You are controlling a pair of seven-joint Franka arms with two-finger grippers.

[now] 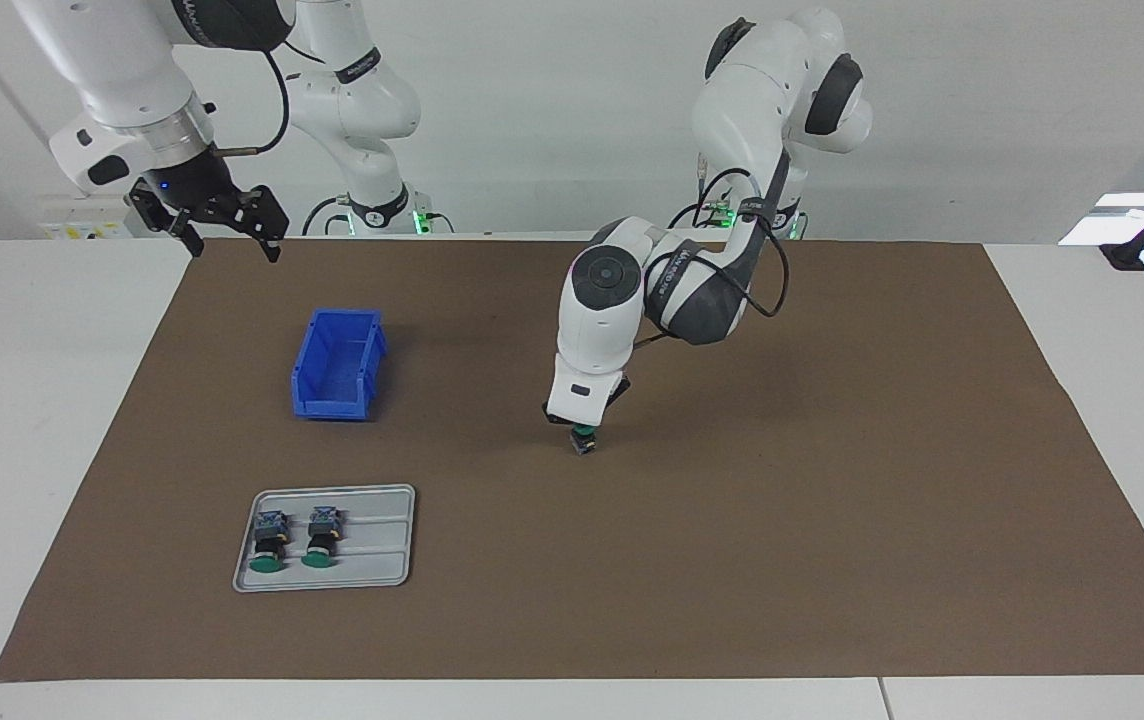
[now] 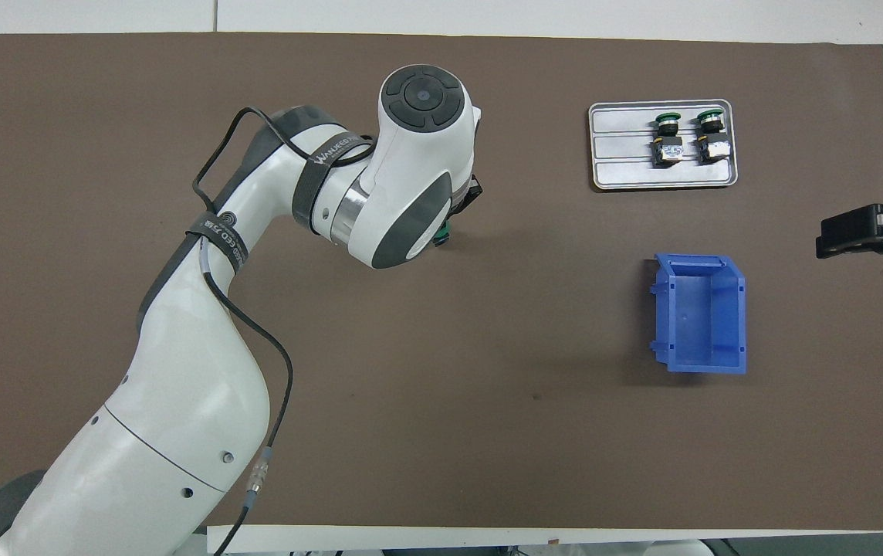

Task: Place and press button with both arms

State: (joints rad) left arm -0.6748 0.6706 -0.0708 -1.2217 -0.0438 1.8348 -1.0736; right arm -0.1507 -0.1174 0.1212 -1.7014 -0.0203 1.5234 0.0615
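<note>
One button [image 1: 585, 440] stands upright on the brown mat near the table's middle, green cap up. My left gripper [image 1: 583, 427] points straight down onto that cap, shut, with its tips against the top. In the overhead view the left wrist covers nearly all of it, and only a sliver of the button's green cap [image 2: 442, 235] shows. My right gripper [image 1: 224, 232] hangs open and empty in the air over the mat's edge at the right arm's end, where it waits; its dark fingers [image 2: 854, 233] reach into the overhead view from the side.
A grey tray [image 1: 377, 560] holds two more green-capped buttons [image 1: 269, 543] [image 1: 320, 538] lying on their sides. A blue bin [image 1: 337, 365], open and empty, stands nearer to the robots than the tray. The brown mat [image 1: 832, 520] covers most of the table.
</note>
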